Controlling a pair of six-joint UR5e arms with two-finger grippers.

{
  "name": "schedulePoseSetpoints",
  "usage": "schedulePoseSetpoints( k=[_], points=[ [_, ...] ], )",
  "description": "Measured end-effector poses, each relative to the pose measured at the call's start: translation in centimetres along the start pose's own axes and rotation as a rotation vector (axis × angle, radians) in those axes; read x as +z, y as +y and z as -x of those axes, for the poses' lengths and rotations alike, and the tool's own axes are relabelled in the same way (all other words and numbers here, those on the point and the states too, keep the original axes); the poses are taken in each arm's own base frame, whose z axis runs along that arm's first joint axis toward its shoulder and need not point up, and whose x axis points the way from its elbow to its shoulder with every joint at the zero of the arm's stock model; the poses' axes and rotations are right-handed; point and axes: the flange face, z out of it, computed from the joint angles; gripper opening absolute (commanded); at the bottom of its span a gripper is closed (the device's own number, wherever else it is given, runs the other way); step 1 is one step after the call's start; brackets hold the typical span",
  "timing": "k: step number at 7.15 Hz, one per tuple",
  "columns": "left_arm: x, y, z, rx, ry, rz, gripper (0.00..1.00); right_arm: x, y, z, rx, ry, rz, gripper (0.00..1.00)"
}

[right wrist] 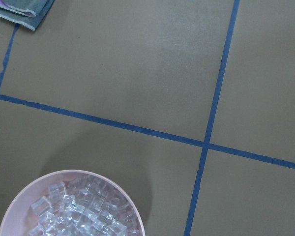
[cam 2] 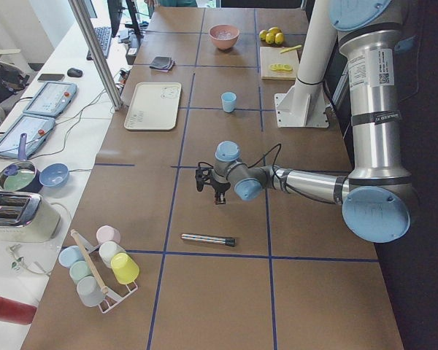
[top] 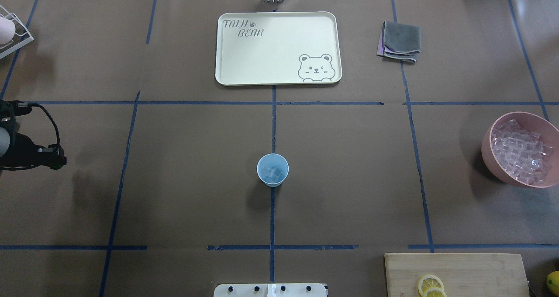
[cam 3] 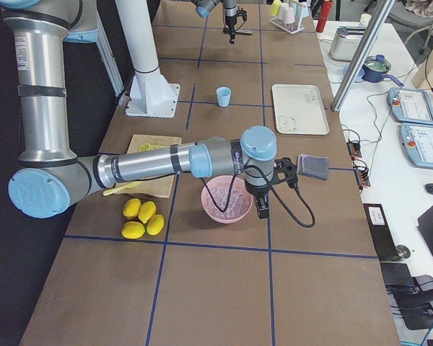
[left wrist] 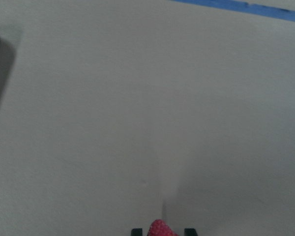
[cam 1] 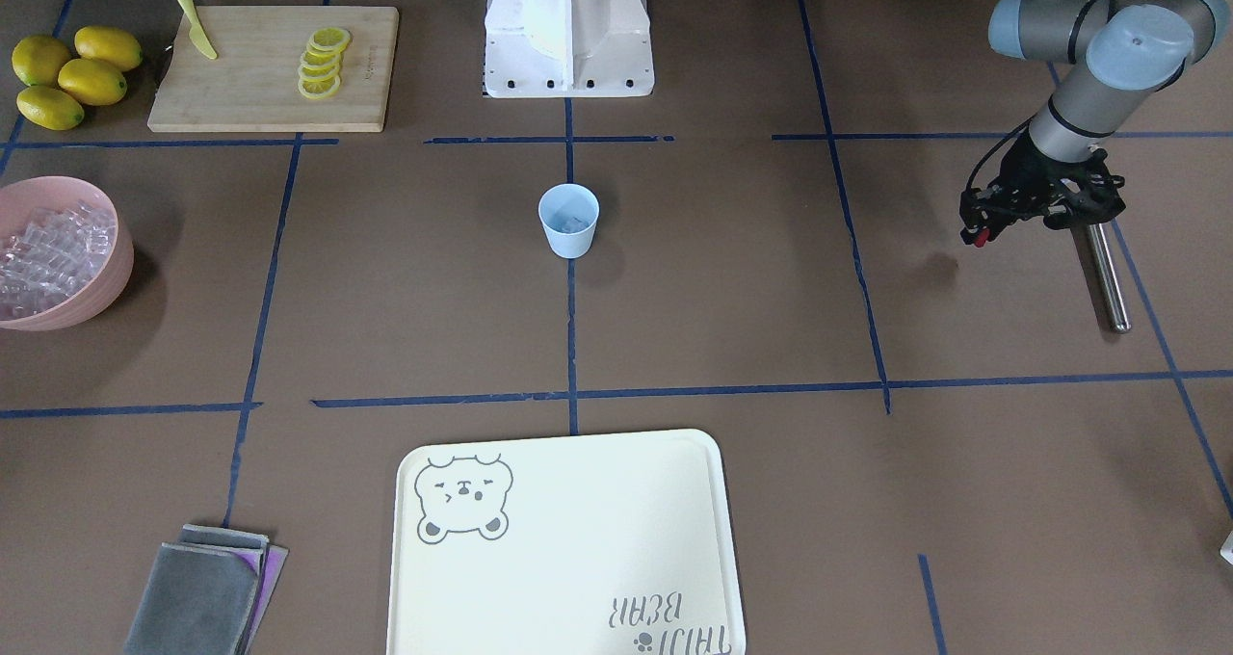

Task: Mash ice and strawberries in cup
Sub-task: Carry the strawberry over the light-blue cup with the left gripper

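Far to the left, a shiny metal rod (cam 1: 1106,279) lay flat on the bench (top: 174,179). It looked hard, smooth and a bit heavy, and it would likely roll if bumped. The best place to take it seemed to be near one end, so the other end could go down into the cup.

Near it, up off the bench, the left jaws were pinched on the strawberry (left wrist: 160,229). Only its red tip showed between them. A berry like that is light and soft, so a hard squeeze could squash it. A gentle pinch on its sides seemed right.

In the middle stood the cup (cam 1: 568,241), upright and well apart from the berry. The ice (top: 273,173) sat in its bottom, and no berry was in it yet. The ice looked hard and slippery and would probably slide about under the rod. The cup looked thin and light, so it might tip when pushed. Holding it by its side wall would likely keep it in place.

At the right was a pink bowl (top: 490,159) full of cubes (top: 522,150). The right jaws hung near the bowl, but it was not clear if they were open or closed.
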Motion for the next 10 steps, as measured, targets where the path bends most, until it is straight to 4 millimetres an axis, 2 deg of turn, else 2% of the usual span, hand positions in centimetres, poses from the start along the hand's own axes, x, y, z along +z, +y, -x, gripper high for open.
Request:
schedulePoseSetpoints(
  k=[3,4,5,6,7,9,10],
  points=[
    [-8.3,-2.4,-14.5,-0.026,0.018,-0.004,0.00,0.2,0.7,-0.5,0.014,0.001,0.006,0.99],
    [-10.6,-2.8,-19.8,-0.074,0.049,-0.007,0.00,0.4,1.2,-0.9,0.023,0.000,0.012,0.99],
    [-11.9,-2.4,-25.2,-0.130,0.084,0.006,0.00,0.9,2.0,-1.4,0.028,0.000,0.022,0.99],
    [-12.2,-1.5,-30.3,-0.182,0.112,0.030,0.00,1.3,2.7,-1.9,0.019,0.001,0.033,0.99],
    [-12.2,-0.9,-34.6,-0.221,0.133,0.050,0.00,1.7,3.3,-2.4,0.000,0.004,0.042,0.99],
    [-12.0,-0.2,-40.3,-0.258,0.157,0.069,0.00,2.7,5.5,-3.7,0.001,0.015,0.069,0.99],
    [-11.1,0.9,-42.8,-0.264,0.156,0.067,0.00,3.2,6.6,-4.3,0.005,0.028,0.075,0.99]
  ],
)
